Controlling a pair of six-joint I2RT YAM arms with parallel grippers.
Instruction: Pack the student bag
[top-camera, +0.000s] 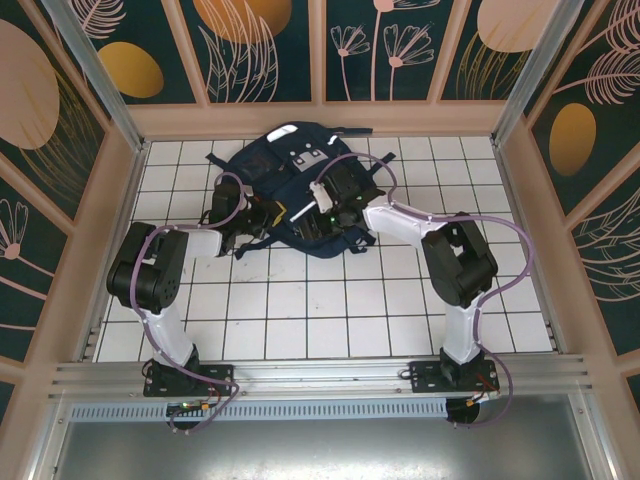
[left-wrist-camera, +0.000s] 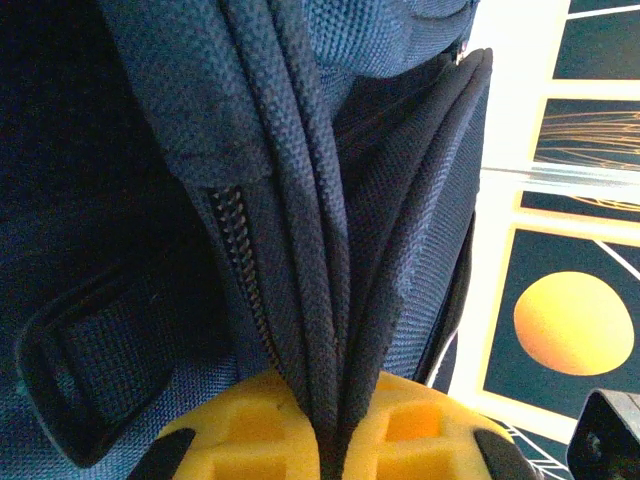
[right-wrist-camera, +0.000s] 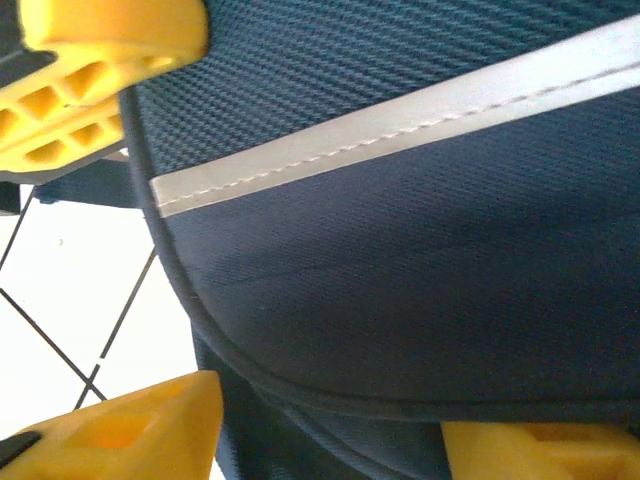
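The student bag (top-camera: 290, 165) lies flat on the white tiled table (top-camera: 330, 310), on the far half and about midway across. It is navy blue and the biggest thing there.

The left arm (top-camera: 150, 270) reaches in to the bag's left side, and the right arm (top-camera: 455, 265) reaches in from the bag's right, over its near part.

The left gripper (left-wrist-camera: 335, 425) is clamped on the student bag: its yellow fingers (left-wrist-camera: 240, 440) pinch several folded layers of navy cloth that rise straight up from between them.

The right gripper (right-wrist-camera: 180, 220) stands with its yellow fingers (right-wrist-camera: 100, 50) apart, and a rounded, piped edge of the bag sits in the gap between them without being squeezed.

A white stripe (right-wrist-camera: 400, 120) runs slantwise across the bag's cloth just past that edge. On the bag beside the left gripper's pinched folds are a dark zipper (left-wrist-camera: 240, 260) and a webbing strap (left-wrist-camera: 90, 370).
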